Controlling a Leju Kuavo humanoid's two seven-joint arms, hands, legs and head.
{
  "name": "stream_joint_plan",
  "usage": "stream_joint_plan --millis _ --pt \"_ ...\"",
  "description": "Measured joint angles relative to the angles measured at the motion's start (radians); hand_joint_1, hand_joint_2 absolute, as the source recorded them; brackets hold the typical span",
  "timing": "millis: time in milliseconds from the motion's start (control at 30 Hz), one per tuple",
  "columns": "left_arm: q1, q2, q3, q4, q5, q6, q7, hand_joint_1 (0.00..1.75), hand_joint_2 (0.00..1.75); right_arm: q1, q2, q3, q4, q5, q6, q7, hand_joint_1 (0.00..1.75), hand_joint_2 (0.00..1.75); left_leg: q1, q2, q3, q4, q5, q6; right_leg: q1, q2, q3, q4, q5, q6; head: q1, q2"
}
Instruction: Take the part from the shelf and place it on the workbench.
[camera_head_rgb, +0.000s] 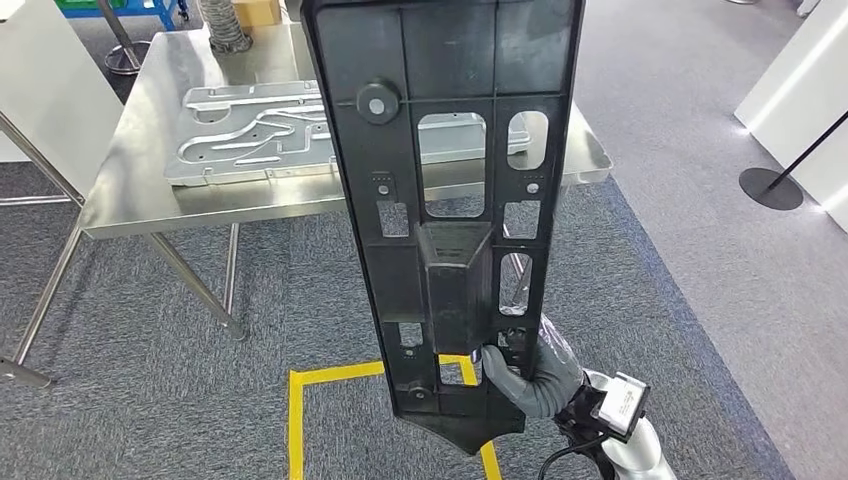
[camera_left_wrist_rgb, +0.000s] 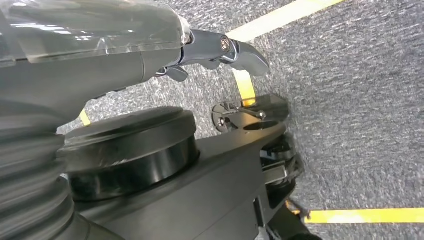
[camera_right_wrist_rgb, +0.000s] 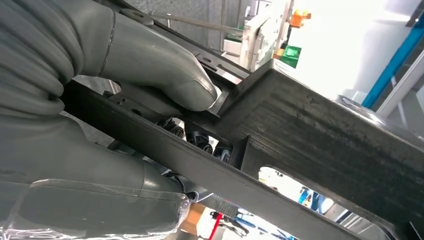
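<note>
- The right robot hand (camera_head_rgb: 525, 365) is gripping the long black part (camera_head_rgb: 450, 200) near its lower end, with the grey thumb (camera_right_wrist_rgb: 165, 75) pressing on one face and the darker fingers (camera_right_wrist_rgb: 200, 140) poking through a cut-out from the other side.
- The part is standing nearly upright, rising well above the right robot hand and leaning slightly away from it, with its top end running out of the head view.
- Beyond the right robot hand, the steel worktop (camera_head_rgb: 150, 190) is sitting on the grey carpet, and the part's upper half is overlapping it in the head view; whether the part is touching it, I cannot tell.
- A flat silver metal plate (camera_head_rgb: 250, 130) is lying on the worktop, behind the part.
- Yellow floor tape (camera_head_rgb: 300, 400) is marking the carpet just beside the right robot hand, under the part's lower end.
- The left robot hand (camera_left_wrist_rgb: 150, 55) is hanging over the carpet, holding nothing, with one finger (camera_left_wrist_rgb: 235, 50) reaching out straight.
</note>
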Motion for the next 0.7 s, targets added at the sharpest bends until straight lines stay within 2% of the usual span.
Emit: stream_joint_plan --millis 33,67,100,167,233,267,300,367,400,433,467,533,567,600,700 --pt "0.0 0.0 0.001 0.0 0.0 -0.002 -0.001 0.0 1.75 -0.003 -0.003 -0.001 0.002 0.0 0.0 -0.001 1.75 1.75 0.0 0.0 0.01 -0.001 -0.007 -0.004 0.001 -0.002 0.018 -0.06 0.037 -0.004 0.0 0.0" --pt "-0.001 -0.001 0.001 0.0 0.0 -0.003 -0.001 0.0 1.75 -0.005 -0.006 -0.002 0.004 -0.001 -0.001 -0.002 1.75 1.75 0.0 0.0 0.017 -0.002 -0.014 -0.009 0.004 -0.004 0.032 -0.105 0.054 -0.01 0.0 0.0" --pt "-0.001 -0.001 0.002 0.0 -0.001 -0.004 -0.002 0.0 1.75 -0.005 -0.009 -0.004 0.005 -0.002 -0.002 -0.004 1.75 1.75 -0.001 0.0 0.021 -0.005 -0.019 -0.015 0.008 -0.006 0.038 -0.129 0.062 -0.018 0.0 0.0" --pt "-0.002 -0.001 0.002 0.0 -0.004 -0.004 -0.004 0.0 1.75 -0.001 -0.013 -0.006 0.007 -0.002 -0.008 -0.01 1.75 1.75 -0.002 0.001 0.029 -0.001 -0.021 -0.03 0.012 -0.006 0.045 -0.138 0.056 -0.036 0.0 0.0" --pt "-0.003 -0.001 0.002 0.0 -0.008 -0.005 -0.005 0.0 1.75 0.007 -0.019 -0.012 0.006 0.001 -0.015 -0.018 1.75 1.75 -0.001 0.002 0.032 0.023 -0.026 -0.042 0.008 -0.004 0.064 -0.146 0.061 -0.05 0.0 0.0" --pt "-0.004 -0.001 0.002 0.0 -0.008 -0.005 -0.005 0.0 1.75 0.012 -0.022 -0.015 0.005 0.003 -0.019 -0.022 1.75 1.75 0.0 0.003 0.018 0.055 -0.037 -0.046 0.007 -0.004 0.074 -0.149 0.057 -0.055 0.0 0.0" --pt "-0.005 -0.001 0.002 0.0 -0.009 -0.006 -0.005 0.0 1.75 0.016 -0.024 -0.018 0.003 0.005 -0.022 -0.025 1.75 1.75 0.001 0.004 -0.012 0.106 -0.056 -0.048 0.007 -0.005 0.081 -0.151 0.053 -0.059 0.0 0.0" --pt "-0.005 -0.001 0.002 0.0 -0.009 -0.006 -0.003 0.0 1.75 0.026 -0.027 -0.024 0.0 0.008 -0.026 -0.028 1.75 1.75 0.002 0.004 -0.095 0.232 -0.107 -0.052 0.008 -0.004 0.09 -0.151 0.042 -0.064 0.0 0.0" --pt "-0.004 0.0 0.002 0.0 -0.008 -0.006 -0.003 0.0 1.75 0.03 -0.028 -0.025 -0.001 0.008 -0.025 -0.029 1.75 1.75 0.002 0.004 -0.13 0.273 -0.123 -0.053 0.009 -0.002 0.095 -0.151 0.035 -0.064 0.0 0.0" --pt "-0.002 0.0 0.002 0.0 -0.008 -0.005 -0.002 0.0 1.75 0.032 -0.029 -0.027 -0.002 0.008 -0.025 -0.029 1.75 1.75 0.002 0.004 -0.149 0.282 -0.12 -0.053 0.01 -0.001 0.103 -0.151 0.029 -0.064 0.0 0.0" --pt "0.0 0.0 0.002 0.0 -0.007 -0.004 -0.002 0.0 1.75 0.034 -0.03 -0.029 -0.002 0.009 -0.024 -0.03 1.75 1.75 0.001 0.004 -0.151 0.254 -0.094 -0.05 0.011 0.0 0.113 -0.151 0.021 -0.064 0.0 0.0" --pt "0.001 0.0 0.002 0.0 -0.006 -0.003 -0.003 0.0 1.75 0.033 -0.032 -0.032 -0.005 0.009 -0.024 -0.031 1.75 1.75 -0.003 0.004 -0.12 0.126 0.001 -0.035 0.014 0.001 0.137 -0.151 0.004 -0.061 0.0 0.0" --pt "0.002 0.0 0.003 0.0 -0.005 -0.002 -0.004 0.0 1.75 0.033 -0.033 -0.034 -0.007 0.008 -0.024 -0.031 1.75 1.75 -0.006 0.004 -0.104 0.069 0.031 -0.028 0.016 0.002 0.146 -0.151 -0.004 -0.058 0.0 0.0" --pt "0.002 0.001 0.003 0.0 -0.004 -0.002 -0.004 0.0 1.75 0.033 -0.034 -0.037 -0.01 0.008 -0.024 -0.032 1.75 1.75 -0.01 0.004 -0.092 0.033 0.05 -0.022 0.016 0.002 0.151 -0.152 -0.011 -0.053 0.0 0.0" --pt "0.004 0.001 0.004 0.0 0.0 0.002 -0.005 0.0 1.75 0.033 -0.039 -0.045 -0.016 0.007 -0.023 -0.033 1.75 1.75 -0.011 0.004 -0.074 0.007 0.056 -0.009 0.015 0.003 0.158 -0.139 -0.014 -0.035 0.0 0.0"
